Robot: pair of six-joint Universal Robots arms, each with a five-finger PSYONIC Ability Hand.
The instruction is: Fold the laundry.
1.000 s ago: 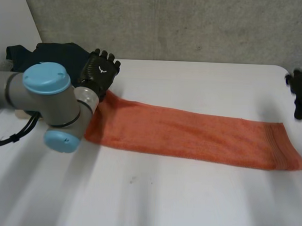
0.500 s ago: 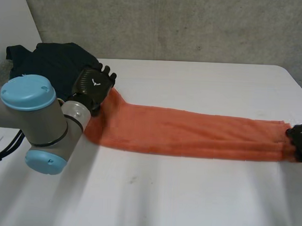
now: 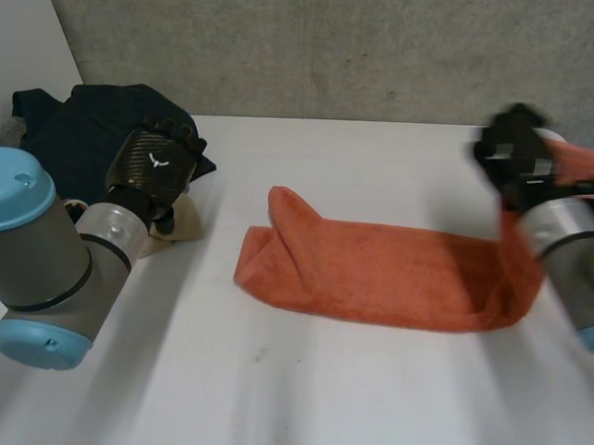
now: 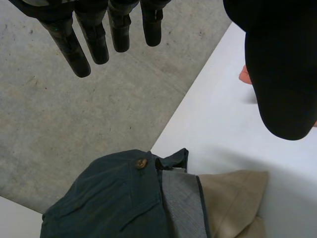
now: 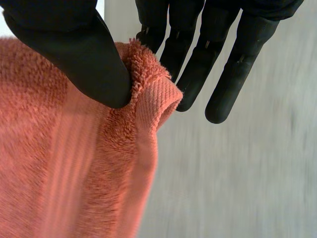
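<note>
Two hands, one towel. Head view: the orange towel (image 3: pixel 374 275) lies across the middle of the white counter (image 3: pixel 299 400), its left end bunched and lapped over itself. Its right end is lifted clear of the counter by the right hand (image 3: pixel 515 153), held high at the right side. We judge it is being carried over toward the other end to halve the towel. The left hand (image 3: pixel 156 167) hovers well apart from the towel, over a dark garment pile (image 3: pixel 65 124) at the back left corner with a beige cloth (image 3: pixel 184 222) just beside it. Our guess is that it is parked there to stay out of the fold's path. Left wrist view: the fingers (image 4: pixel 94 39) are straight and spread from the thumb, released, grasping nothing. Under them sit the dark garment with a button, a grey striped piece (image 4: pixel 181 203) and the beige cloth. Right wrist view: the thumb presses the towel's hemmed end, near a corner as far as we can tell, against the fingers (image 5: pixel 190 54), so this hand is grasping the towel in a pinch. The rest of the towel hangs below the pinch, which lets the free length trail. The fold is not yet laid down, and the pile is untouched.
</note>
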